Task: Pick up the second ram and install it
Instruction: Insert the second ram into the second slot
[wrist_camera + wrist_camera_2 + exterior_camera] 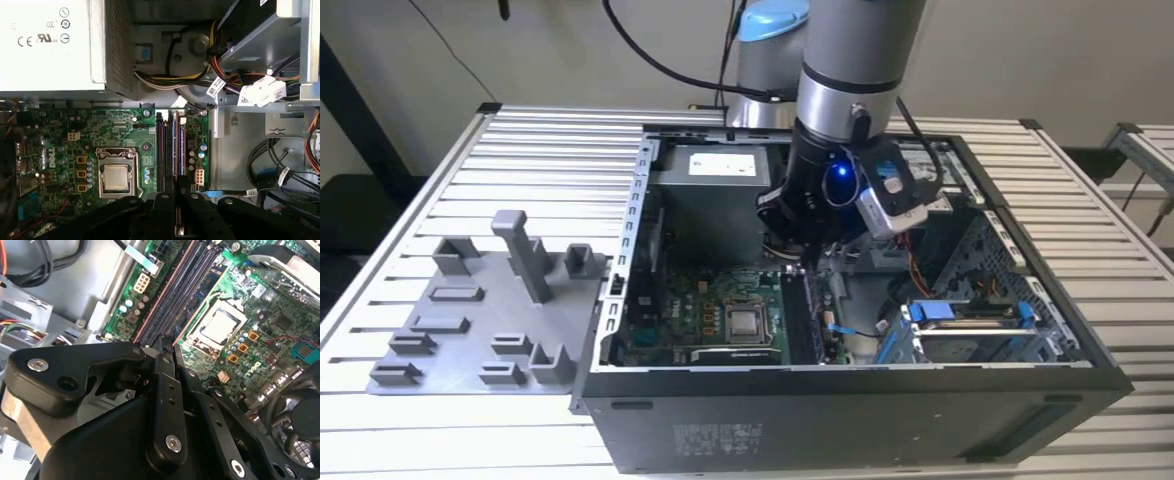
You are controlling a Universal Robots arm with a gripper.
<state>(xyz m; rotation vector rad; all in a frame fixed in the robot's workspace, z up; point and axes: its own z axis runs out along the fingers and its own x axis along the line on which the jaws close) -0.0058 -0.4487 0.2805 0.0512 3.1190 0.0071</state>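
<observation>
The pincer (176,200) is closed on the second ram (178,227), just above the memory slots (170,145); I think it must stay straight over one slot

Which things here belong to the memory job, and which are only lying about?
For the job:
- gripper, at the memory slots
- motherboard

Just around:
- grey holder tray
- power supply
- cables
- processor socket

The second ram (176,150) is a long thin stick. It is held on its edge above the slots, in the pincer (177,187).
</observation>
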